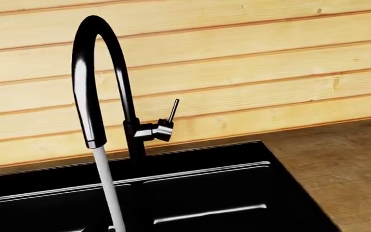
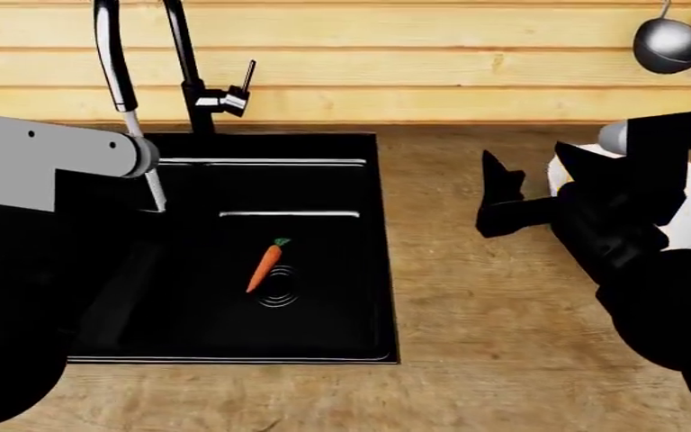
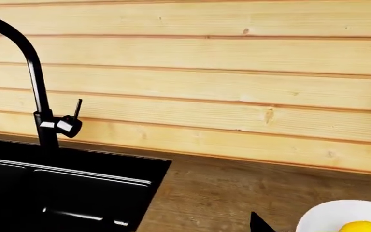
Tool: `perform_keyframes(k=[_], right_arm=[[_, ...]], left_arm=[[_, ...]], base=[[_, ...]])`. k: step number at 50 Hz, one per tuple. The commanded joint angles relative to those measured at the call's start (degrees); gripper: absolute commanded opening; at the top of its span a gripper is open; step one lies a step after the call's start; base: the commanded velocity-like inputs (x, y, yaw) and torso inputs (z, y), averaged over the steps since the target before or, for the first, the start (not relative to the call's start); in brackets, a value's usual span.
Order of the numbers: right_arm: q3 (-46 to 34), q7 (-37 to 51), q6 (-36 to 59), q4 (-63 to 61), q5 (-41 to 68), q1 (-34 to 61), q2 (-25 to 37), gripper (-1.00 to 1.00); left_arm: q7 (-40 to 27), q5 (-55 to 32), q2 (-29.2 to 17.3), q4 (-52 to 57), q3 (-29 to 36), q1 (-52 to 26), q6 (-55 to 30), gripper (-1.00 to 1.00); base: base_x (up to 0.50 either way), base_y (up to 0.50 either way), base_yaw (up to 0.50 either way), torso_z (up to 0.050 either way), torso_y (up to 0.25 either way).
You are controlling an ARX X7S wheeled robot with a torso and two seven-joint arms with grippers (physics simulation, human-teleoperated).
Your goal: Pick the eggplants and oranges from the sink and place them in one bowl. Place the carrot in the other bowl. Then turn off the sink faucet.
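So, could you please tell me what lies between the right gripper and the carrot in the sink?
In the head view, only bare wooden counter and the sink's black rim separate the right gripper from the carrot.

Head view: looks forward and down over sink [image 2: 321,346], counter [image 2: 466,297], both arms.
Left wrist view: close, level, facing faucet [image 1: 98,72] and wall [image 1: 269,58].
Right wrist view: farther along the counter, facing the same wall.
Shared: faucet, sink, wall.
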Motion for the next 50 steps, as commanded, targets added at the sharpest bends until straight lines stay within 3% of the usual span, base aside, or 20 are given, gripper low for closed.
perform_keyframes(k=[1,37,38,50], right_arm=[[-0.1,0.3,-0.2,0.0,-0.2,-0.4,-0.1,1.0],[-0.1,1.2,0.3,0.0,0.0,-0.2,-0.1,1.0],[27.8,-31.1,31.4,-6.9,-42.3,-2.9,-27.8,1.0],[27.8,-30.7,33.3,-10.0,-41.9,-3.1,-27.6,1.0]], left_arm=[[0.1,0.1,0.0,0.0,-0.1,0.0,0.1,1.0],[0.5,-0.1,0.1,0.2,0.9,-0.5,-1.3,1.0],[2.6,2.5,8.3,2.8,-14.8,5.1,-15.9,1.0],[3.0,4.7,9.5,-0.7,-13.4,5.2,-15.7,1.0]], base=[[0.14,0.5,0.0,0.0,0.0],[0.03,0.01,0.0,0.0,0.0],[0.0,0.0,0.0,0.0,0.0],[0.0,0.0,0.0,0.0,0.0]])
